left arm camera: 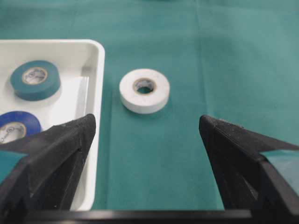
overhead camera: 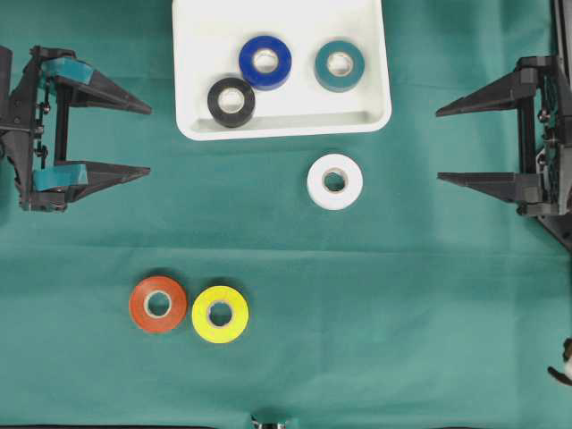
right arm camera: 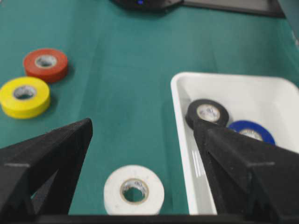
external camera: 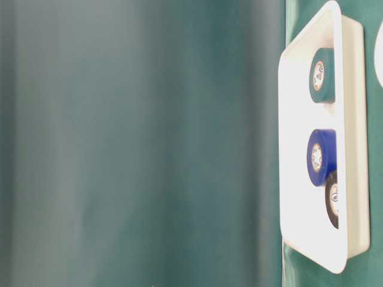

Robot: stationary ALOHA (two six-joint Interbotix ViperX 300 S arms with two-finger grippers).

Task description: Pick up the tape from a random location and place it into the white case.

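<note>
The white case (overhead camera: 198, 123) lies at the top middle of the green cloth and holds a black roll (overhead camera: 231, 101), a blue roll (overhead camera: 264, 62) and a teal roll (overhead camera: 340, 65). A white tape roll (overhead camera: 334, 181) lies flat just below the case's lower right corner; it also shows in the left wrist view (left arm camera: 144, 90) and the right wrist view (right arm camera: 133, 190). An orange roll (overhead camera: 158, 304) and a yellow roll (overhead camera: 220, 314) lie side by side at the lower left. My left gripper (overhead camera: 147, 138) is open and empty at the left edge. My right gripper (overhead camera: 439, 145) is open and empty at the right edge.
The table-level view shows the case (external camera: 353, 179) on its side with the three rolls in it. The green cloth covers the whole table. A dark device (right arm camera: 145, 3) sits at the far table edge in the right wrist view.
</note>
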